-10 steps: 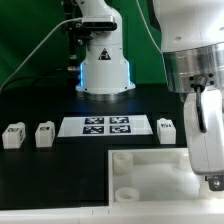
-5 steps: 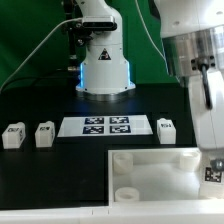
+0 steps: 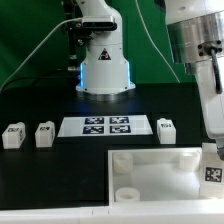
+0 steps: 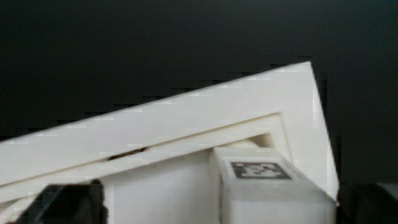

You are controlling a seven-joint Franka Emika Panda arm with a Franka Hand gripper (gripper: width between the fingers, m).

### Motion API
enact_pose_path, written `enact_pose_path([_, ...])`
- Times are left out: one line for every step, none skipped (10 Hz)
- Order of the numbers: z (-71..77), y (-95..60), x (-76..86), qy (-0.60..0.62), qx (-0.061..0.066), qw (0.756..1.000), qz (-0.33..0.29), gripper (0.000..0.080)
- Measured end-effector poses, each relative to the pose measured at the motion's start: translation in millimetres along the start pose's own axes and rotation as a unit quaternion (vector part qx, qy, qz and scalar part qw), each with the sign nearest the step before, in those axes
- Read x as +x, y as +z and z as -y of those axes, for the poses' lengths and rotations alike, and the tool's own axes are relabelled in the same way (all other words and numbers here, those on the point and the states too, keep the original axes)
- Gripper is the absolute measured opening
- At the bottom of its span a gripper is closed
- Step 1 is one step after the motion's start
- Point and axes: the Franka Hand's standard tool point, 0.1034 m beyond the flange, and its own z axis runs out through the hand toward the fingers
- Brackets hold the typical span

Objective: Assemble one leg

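A leg (image 3: 212,172), a small white block with a tag on top, stands at the right corner of the large white panel (image 3: 150,172). My gripper (image 3: 212,150) hangs just above it, open. In the wrist view the same leg (image 4: 267,185) sits between my two dark fingers (image 4: 71,203), with a clear gap on at least one side, so the jaws do not clamp it. My gripper (image 4: 222,205) stands wide. Three more legs stand on the black table: two at the exterior view's left (image 3: 12,135) (image 3: 44,133) and one behind the panel (image 3: 167,128).
The marker board (image 3: 105,126) lies flat in the middle of the table behind the panel. The robot's white base (image 3: 104,68) stands at the back. The panel has a round socket (image 3: 127,192) near its front left corner.
My gripper has risen from low at the panel's right corner, and its jaws opened slightly. The leg stays standing at that corner and now shows below the fingers.
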Motion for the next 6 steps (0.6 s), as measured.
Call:
enact_pose_path([0.0, 0.0, 0.0, 0.0, 0.0, 1.0, 0.0, 0.0649])
enact_pose_path([0.0, 0.1, 0.0, 0.0, 0.0, 1.0, 0.0, 0.0649])
enact_pose_path([0.0, 0.1, 0.0, 0.0, 0.0, 1.0, 0.0, 0.0649])
enact_pose_path([0.0, 0.1, 0.0, -0.001, 0.0, 1.0, 0.0, 0.0649])
enact_pose_path([0.0, 0.1, 0.0, -0.001, 0.0, 1.0, 0.0, 0.0649])
enact_pose_path([0.0, 0.1, 0.0, -0.001, 0.0, 1.0, 0.0, 0.0649])
